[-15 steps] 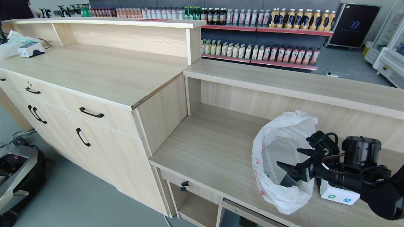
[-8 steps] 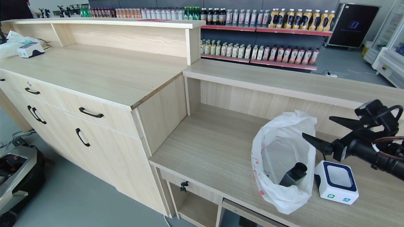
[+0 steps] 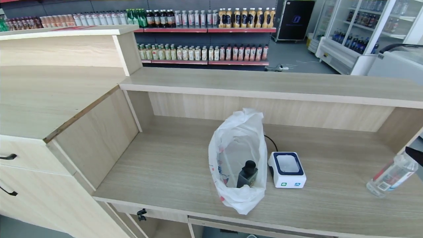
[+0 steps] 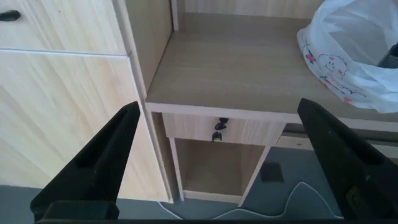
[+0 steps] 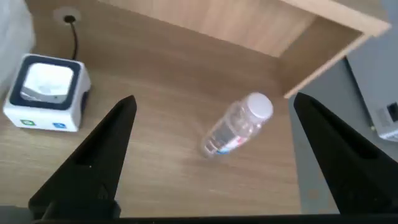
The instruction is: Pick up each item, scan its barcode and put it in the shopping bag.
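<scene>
A white plastic shopping bag (image 3: 236, 148) stands open on the lower counter with a dark bottle (image 3: 248, 173) inside it. Right beside it sits the white barcode scanner (image 3: 287, 168). A clear plastic bottle (image 3: 391, 175) stands upright near the counter's right end. My right gripper (image 5: 212, 99) hangs open above that clear bottle (image 5: 239, 124), apart from it, with the scanner (image 5: 46, 93) off to one side. My left gripper (image 4: 219, 106) is open and holds nothing, above and in front of the counter's front edge, with the bag (image 4: 354, 56) beyond it.
A raised ledge (image 3: 264, 86) runs behind the lower counter, and a taller cabinet (image 3: 49, 99) walls its left side. A side panel (image 3: 401, 130) closes the right end. A small drawer with a lock (image 4: 217, 127) sits under the front edge. Shelves of drinks stand behind.
The head camera has swung to the right. My right gripper rose and moved right over the clear bottle.
</scene>
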